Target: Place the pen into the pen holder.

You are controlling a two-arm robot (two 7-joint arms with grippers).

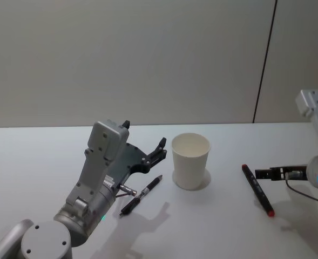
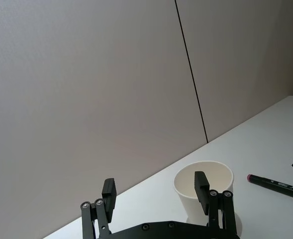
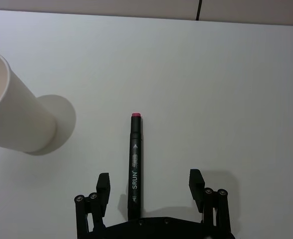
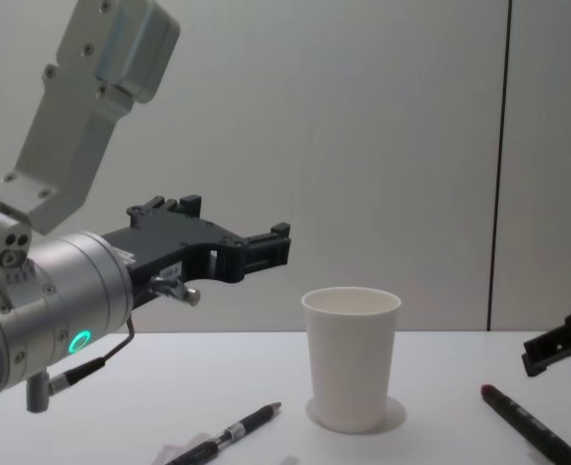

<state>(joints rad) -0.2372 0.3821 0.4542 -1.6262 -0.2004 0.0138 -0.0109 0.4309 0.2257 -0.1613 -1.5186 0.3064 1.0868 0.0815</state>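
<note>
One pen holder (image 1: 190,162), one black pen (image 1: 142,195), one red-capped marker (image 1: 257,190).

The pen holder (image 1: 190,162) is matt white paper, the table (image 1: 45,148) smooth.

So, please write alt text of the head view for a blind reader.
The white pen holder stands upright, centred. Left of it, the open left gripper hovers above a black pen; right of it, the right gripper is beside a red-tipped marker.
</note>
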